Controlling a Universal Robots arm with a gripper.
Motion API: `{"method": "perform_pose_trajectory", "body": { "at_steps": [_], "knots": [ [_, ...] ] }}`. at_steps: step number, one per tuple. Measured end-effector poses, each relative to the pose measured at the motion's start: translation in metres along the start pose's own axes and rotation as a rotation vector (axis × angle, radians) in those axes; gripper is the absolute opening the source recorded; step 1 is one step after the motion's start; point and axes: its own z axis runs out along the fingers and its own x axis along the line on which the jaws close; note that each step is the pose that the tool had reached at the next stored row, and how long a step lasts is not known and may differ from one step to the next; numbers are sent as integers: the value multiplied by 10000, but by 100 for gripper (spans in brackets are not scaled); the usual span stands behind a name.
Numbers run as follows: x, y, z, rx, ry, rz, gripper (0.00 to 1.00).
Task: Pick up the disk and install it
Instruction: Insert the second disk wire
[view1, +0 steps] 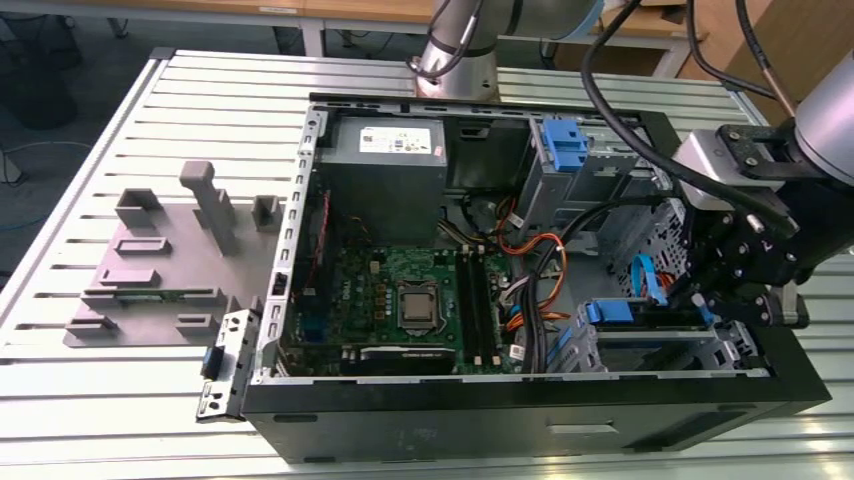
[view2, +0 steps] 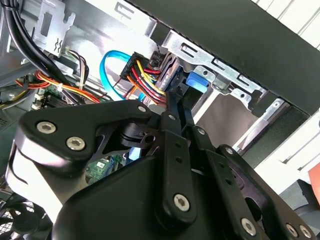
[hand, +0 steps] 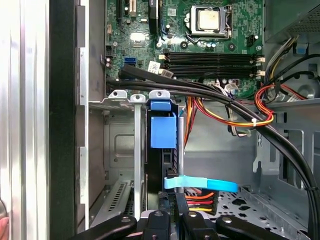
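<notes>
One disk (hand: 161, 134) stands on edge in the drive cage of the one open computer case (view1: 534, 420) on the tabletop (view1: 107, 400). One hand (view2: 175, 100), clenched, sits at its cabled end. Cables hide whether they touch.

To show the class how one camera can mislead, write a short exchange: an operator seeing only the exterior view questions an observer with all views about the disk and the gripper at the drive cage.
Operator: The gripper hides part of the drive cage from me. Where is the disk?
Observer: In the first wrist view the disk sits in the cage, seen edge-on, its blue bracket beside metal rails.
Operator: Any cables close?
Observer: There, a flat light-blue cable crosses just ahead of the gripper.
Operator: Anything else?
Observer: In the second wrist view a plug with red, yellow and black wires lies close beside the bracket.
</notes>
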Motion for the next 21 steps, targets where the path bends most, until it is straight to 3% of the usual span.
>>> {"method": "perform_pose_trajectory", "body": {
  "at_steps": [6, 19, 21],
  "knots": [
    [2, 0, 44, 0, 1, -1, 16],
    [2, 0, 72, -1, -13, -1, 16],
    [3, 0, 74, -1, -12, -1, 24]
  ]
}}
